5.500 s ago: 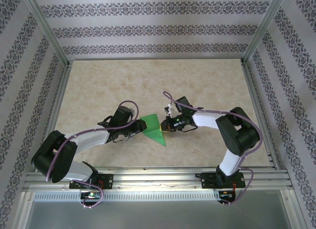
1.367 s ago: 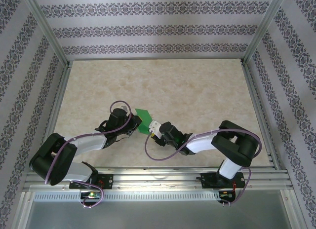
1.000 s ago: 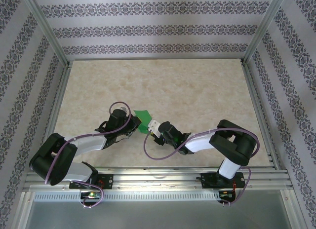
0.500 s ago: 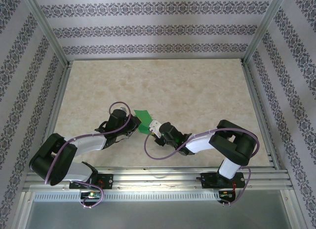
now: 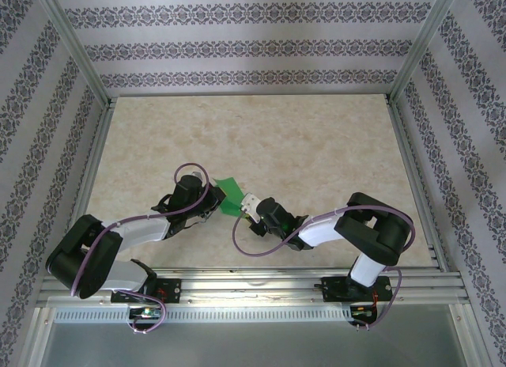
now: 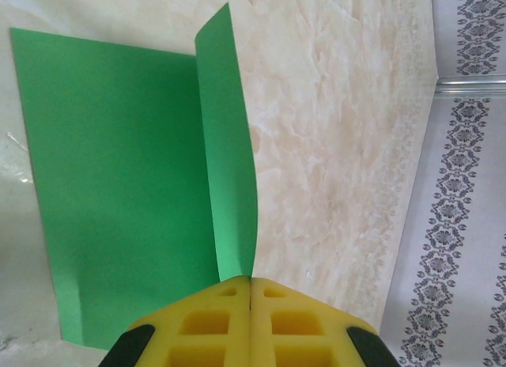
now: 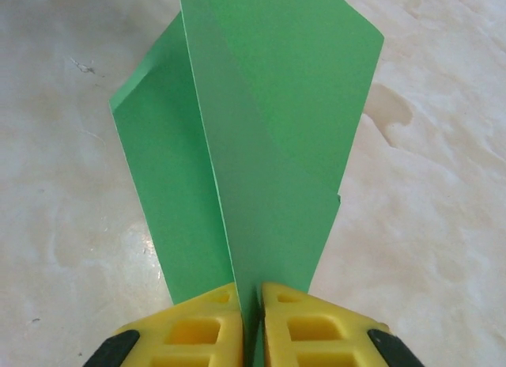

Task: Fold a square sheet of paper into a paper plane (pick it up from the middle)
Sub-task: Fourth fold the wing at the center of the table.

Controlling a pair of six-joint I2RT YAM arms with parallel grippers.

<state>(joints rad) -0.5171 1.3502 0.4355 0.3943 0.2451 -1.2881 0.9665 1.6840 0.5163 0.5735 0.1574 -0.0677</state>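
Tear risk, green sheet [image 6: 118, 169]
Left gripper [image 6: 251, 282] clenches its edge; right gripper [image 7: 251, 292] straddles its ridge (grip unclear); opposing pulls could rip it.

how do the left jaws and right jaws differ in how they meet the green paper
Left jaws are pressed fully together on a raised flap of the green paper; right jaws show a slim gap with the paper's ridge running into it. Left jaws meet its left side, right jaws its right. Both are yellow.
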